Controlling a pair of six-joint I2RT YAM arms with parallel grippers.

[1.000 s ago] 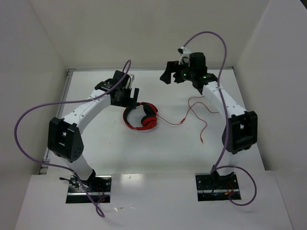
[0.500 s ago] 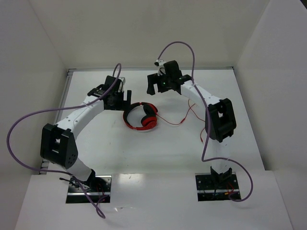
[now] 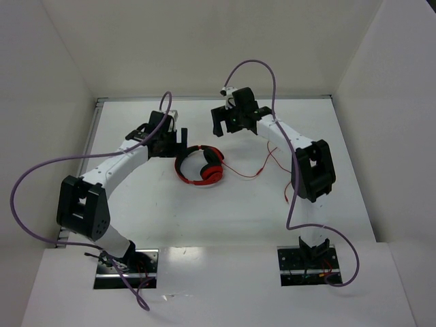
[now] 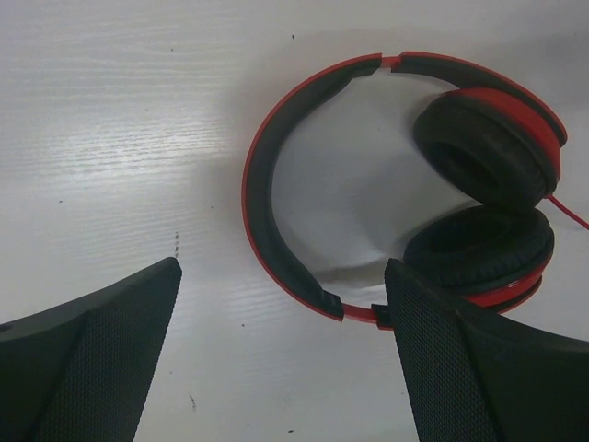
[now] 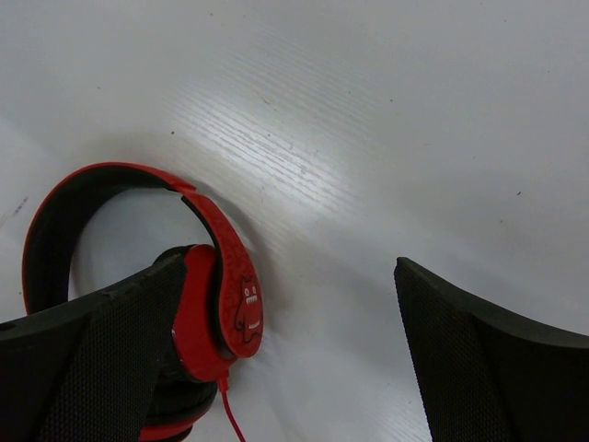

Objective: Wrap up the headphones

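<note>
The left gripper (image 3: pixel 180 139) is held spread wide and empty just over the band side of the headphones (image 3: pixel 212 174), seemingly so that the band can be straddled and pinned. The right gripper (image 3: pixel 223 126) is likewise spread with nothing in it, hung near the ear cups, where the cord (image 3: pixel 253 176) is attached. The headphones are seen lying flat mid-table (image 3: pixel 170 211) between the arms, the cord trailed loose to the right, not yet wound.
</note>
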